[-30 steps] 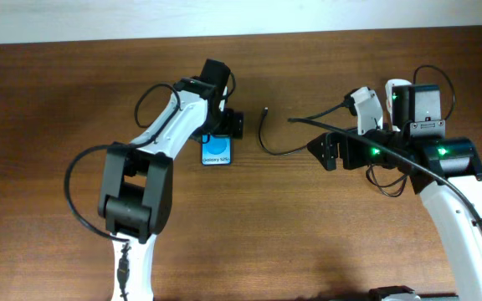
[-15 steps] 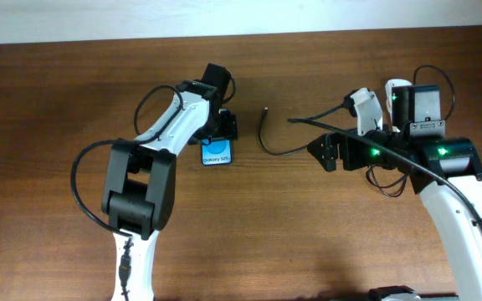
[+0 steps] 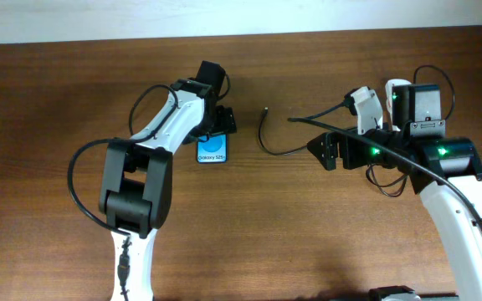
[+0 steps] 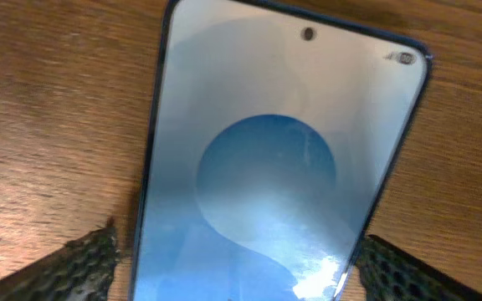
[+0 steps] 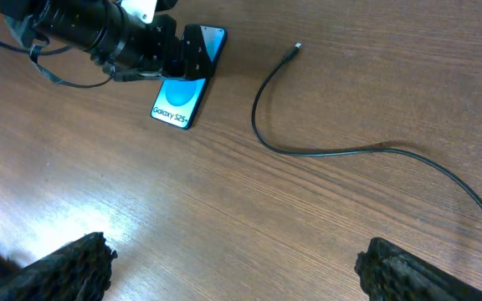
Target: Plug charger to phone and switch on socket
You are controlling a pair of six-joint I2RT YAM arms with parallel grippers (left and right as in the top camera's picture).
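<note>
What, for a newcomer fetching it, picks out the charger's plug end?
On the wooden table, find the phone with its blue screen. The charger is the thin black cable beside it; its plug end is the free tip, plugged into nothing.

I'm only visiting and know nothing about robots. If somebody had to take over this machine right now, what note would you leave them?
Left gripper: open, one finger on each side of the phone, which lies screen up on the table.
Right gripper: open, empty, above the table.
Charger: loose on the table, its tip apart from the phone.
Socket: not made out in these views.
Done: nothing plugged in yet.
Left: plug in the phone, switch on the socket.
</note>
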